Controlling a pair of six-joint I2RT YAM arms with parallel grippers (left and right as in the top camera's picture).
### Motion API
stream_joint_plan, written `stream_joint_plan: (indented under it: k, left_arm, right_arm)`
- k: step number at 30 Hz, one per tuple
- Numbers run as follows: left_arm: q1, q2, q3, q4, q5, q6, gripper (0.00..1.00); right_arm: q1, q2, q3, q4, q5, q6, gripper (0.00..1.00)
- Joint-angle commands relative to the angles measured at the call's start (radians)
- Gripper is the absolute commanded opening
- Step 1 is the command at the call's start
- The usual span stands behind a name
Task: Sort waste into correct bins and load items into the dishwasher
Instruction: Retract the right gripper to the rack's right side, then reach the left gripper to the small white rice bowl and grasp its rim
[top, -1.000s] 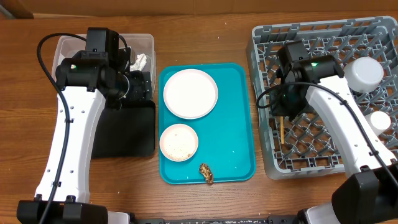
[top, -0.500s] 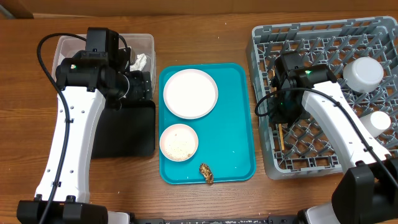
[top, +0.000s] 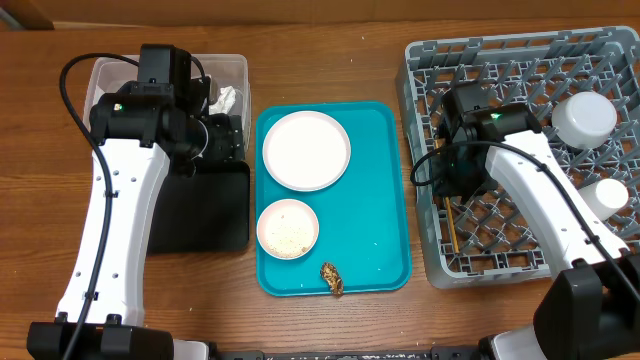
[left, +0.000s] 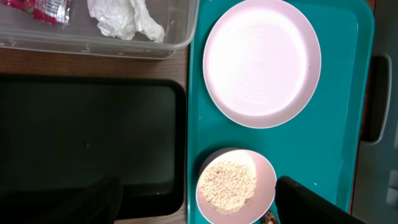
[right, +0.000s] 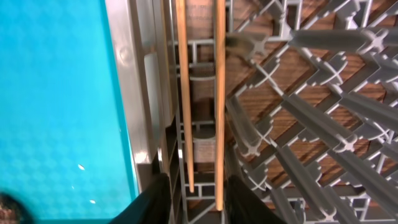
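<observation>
My right gripper is open over the left edge of the grey dish rack. Two wooden chopsticks lie side by side in the rack, their near ends between my fingers; they also show in the overhead view. My left gripper is wide open and empty above the seam between the black tray and the teal tray. The large white plate, a small dish of rice and a brown lump sit on the teal tray. A red wrapper and white napkin lie in the clear tub.
An upturned white bowl and a small white cup stand in the rack's right side. The rack's upright pegs crowd close to my right fingers. The black tray holds nothing.
My right arm moved only slightly over the rack's left edge. The chopsticks now lie lower and slightly tilted in the rack. The left arm has not moved.
</observation>
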Motion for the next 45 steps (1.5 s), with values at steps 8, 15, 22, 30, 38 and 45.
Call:
stream_joint_plan:
  k: [8, 15, 22, 30, 38, 45]
  left_arm:
    - [-0.182, 0.021, -0.015, 0.036, 0.001, -0.043, 0.80]
    - [-0.331, 0.113, -0.042, 0.028, 0.001, -0.061, 0.80]
    - [-0.483, 0.246, -0.072, -0.008, 0.005, -0.068, 0.78]
    - [-0.602, 0.381, -0.072, -0.033, -0.006, -0.075, 0.76]
    - [-0.606, 0.413, -0.072, -0.054, -0.113, -0.135, 0.71]
    - [-0.606, 0.413, -0.073, -0.064, -0.137, -0.161, 0.72]
  right_arm:
    - [-0.204, -0.257, 0.012, 0.037, -0.154, 0.137, 0.46]
    - [-0.342, -0.286, 0.010, -0.013, -0.192, 0.095, 0.66]
    - [-0.351, -0.284, 0.003, -0.032, -0.180, 0.041, 0.68]
    - [-0.351, -0.284, 0.003, -0.031, -0.180, 0.041, 0.68]
    - [-0.351, -0.283, 0.003, -0.030, -0.180, 0.041, 0.68]
    - [-0.351, -0.283, 0.003, -0.030, -0.180, 0.041, 0.68]
